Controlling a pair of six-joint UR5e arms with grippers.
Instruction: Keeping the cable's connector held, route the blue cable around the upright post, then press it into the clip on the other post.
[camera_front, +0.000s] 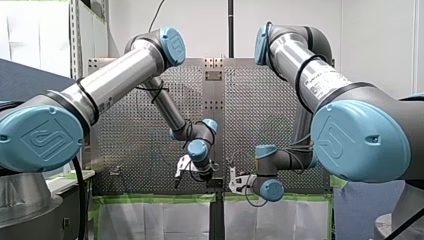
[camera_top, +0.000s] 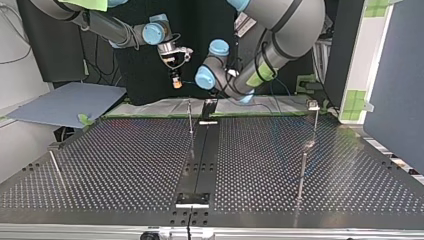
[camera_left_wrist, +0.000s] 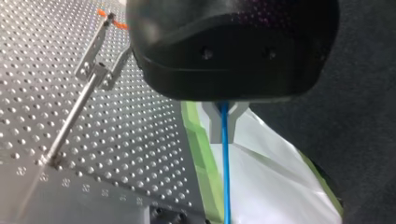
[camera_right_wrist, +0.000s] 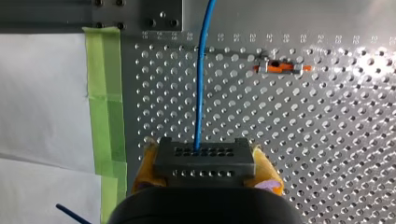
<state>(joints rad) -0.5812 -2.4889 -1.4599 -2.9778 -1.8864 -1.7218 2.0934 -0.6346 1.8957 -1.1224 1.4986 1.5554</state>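
My right gripper (camera_right_wrist: 205, 170), yellow pads clamped on the connector (camera_right_wrist: 205, 158), holds the blue cable (camera_right_wrist: 201, 84) running ahead over the perforated table (camera_right_wrist: 327, 140), the orange-tipped clip post (camera_right_wrist: 279, 68) beyond. My left gripper (camera_left_wrist: 224, 125) is closed around the cable. I'd keep it taut and sweep wide. Only the top view shows how the posts (camera_top: 301, 170) are spaced.

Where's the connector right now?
Right wrist view: the connector is clamped between the yellow pads of my right gripper, over the perforated table near its taped edge, blue cable running out ahead.
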